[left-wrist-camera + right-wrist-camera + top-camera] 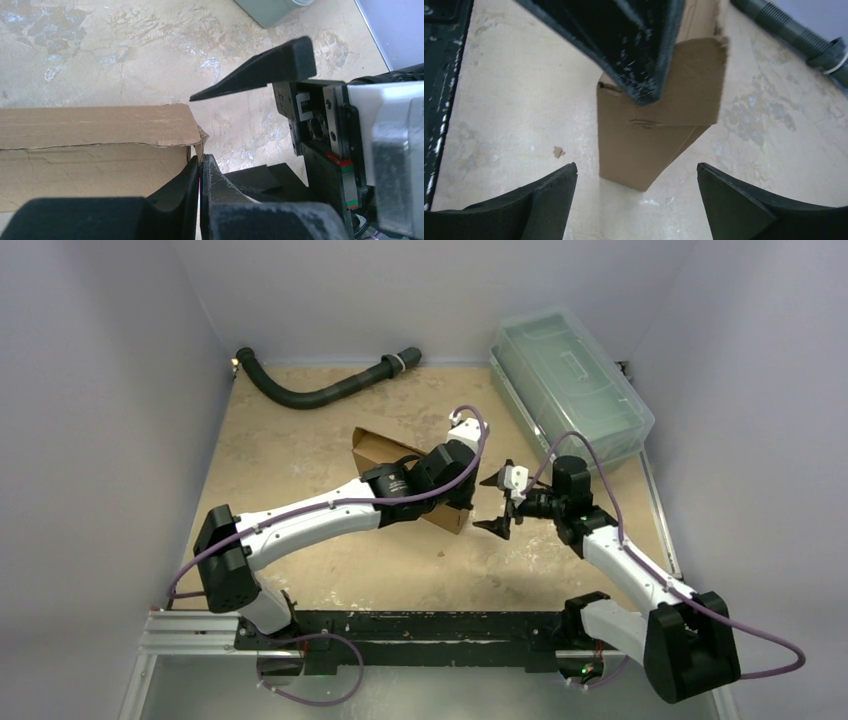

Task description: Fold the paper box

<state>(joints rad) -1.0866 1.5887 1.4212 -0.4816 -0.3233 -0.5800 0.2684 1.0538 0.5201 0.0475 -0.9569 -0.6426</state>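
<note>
The paper box (381,448) is brown cardboard, partly folded, standing mid-table and mostly hidden under my left arm. In the left wrist view its top flap and side wall (95,150) fill the left. My left gripper (201,160) is shut, pinching the thin cardboard edge at the box's corner. From the right wrist view, a left finger (639,50) sits on top of the box (649,145). My right gripper (636,200) is open and empty, facing the box's near corner from a short distance. It also shows in the top view (498,503).
A clear greenish plastic lidded bin (570,380) stands at the back right. A black corrugated hose (320,390) lies along the back edge. A small cardboard scrap (558,151) lies on the tabletop near the box. Grey walls enclose the table.
</note>
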